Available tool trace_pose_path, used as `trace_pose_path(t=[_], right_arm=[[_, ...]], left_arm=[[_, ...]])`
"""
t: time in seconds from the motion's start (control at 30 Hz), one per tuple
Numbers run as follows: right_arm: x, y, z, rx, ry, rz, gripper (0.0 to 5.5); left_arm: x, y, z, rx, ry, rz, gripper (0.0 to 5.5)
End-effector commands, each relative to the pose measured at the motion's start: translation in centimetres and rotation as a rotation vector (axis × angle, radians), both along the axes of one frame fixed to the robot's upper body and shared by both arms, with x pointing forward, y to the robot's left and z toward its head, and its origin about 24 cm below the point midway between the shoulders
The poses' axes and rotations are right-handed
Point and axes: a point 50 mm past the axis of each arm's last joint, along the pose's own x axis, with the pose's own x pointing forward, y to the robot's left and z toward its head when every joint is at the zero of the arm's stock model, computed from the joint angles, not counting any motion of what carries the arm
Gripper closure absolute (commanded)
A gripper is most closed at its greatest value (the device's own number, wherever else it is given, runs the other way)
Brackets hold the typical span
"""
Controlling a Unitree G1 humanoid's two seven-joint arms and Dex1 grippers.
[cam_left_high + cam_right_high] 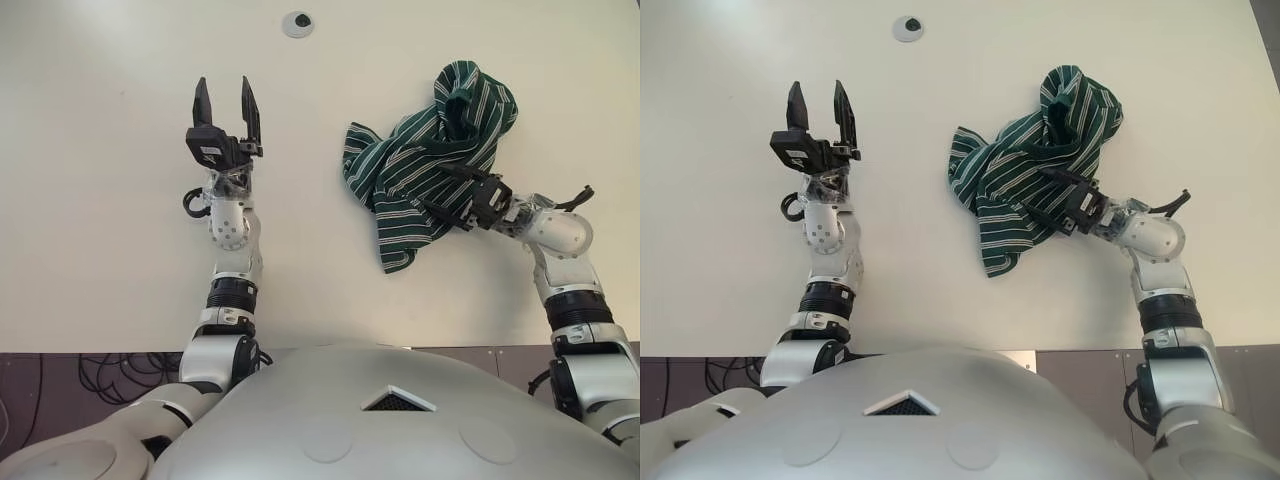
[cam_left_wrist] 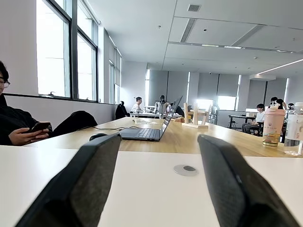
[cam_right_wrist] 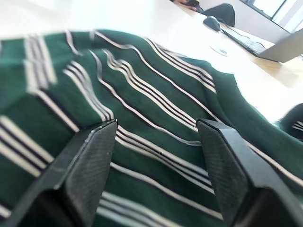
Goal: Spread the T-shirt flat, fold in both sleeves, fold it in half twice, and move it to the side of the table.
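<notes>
The crumpled T-shirt (image 1: 420,160) is laid diagonally, near-left to far-right, with the right gripper (image 1: 436,188) spread open against it and the left gripper (image 1: 224,92) held open.

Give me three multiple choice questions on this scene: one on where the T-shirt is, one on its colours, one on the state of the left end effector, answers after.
1. Where on the table does the T-shirt lie?
A) toward the robot's right
B) toward the robot's left
C) folded neatly at the near edge

2. What colour are the stripes on its green cloth?
A) red
B) white
C) yellow

3. How is the left end effector?
A) shut on a sleeve
B) shut on nothing
C) open, holding nothing

Answers: 1 A, it lies bunched on the robot's right side. 2 B, thin white lines cross the green. 3 C, its fingers stand apart over bare table.
</notes>
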Motion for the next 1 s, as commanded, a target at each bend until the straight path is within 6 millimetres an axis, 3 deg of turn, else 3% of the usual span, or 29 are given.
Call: trace_pose_path(t=[0.03,0.2,0.3,0.47,0.63,1.0], right_arm=[[-1.2,1.2,1.8,0.116,0.032,0.088,2.45],[-0.9,0.8,2.8,0.19,0.036,0.054,2.45],[-0.1,0.0,3.1,0.204,0.018,-0.005,2.45],[1.4,-1.9,3.9,0.288,-0.004,-0.114,2.45],[2.9,-3.7,5.5,0.503,0.013,-0.204,2.45],[3.4,-3.8,5.8,0.552,0.04,-0.223,2.45]], left_arm=[[-0.4,-1.9,-1.4,-0.132,0.154,-0.236,2.54],[-2.4,-2.6,-1.3,-0.326,0.272,-0.612,2.54],[-3.8,-3.0,-1.0,-0.321,0.296,-0.756,2.54],[-5.0,-6.0,-1.1,-0.298,0.369,-0.927,2.54],[-4.9,-9.0,-1.6,-0.241,0.441,-0.987,2.54],[-4.9,-9.9,-2.6,-0.171,0.513,-0.987,2.54]])
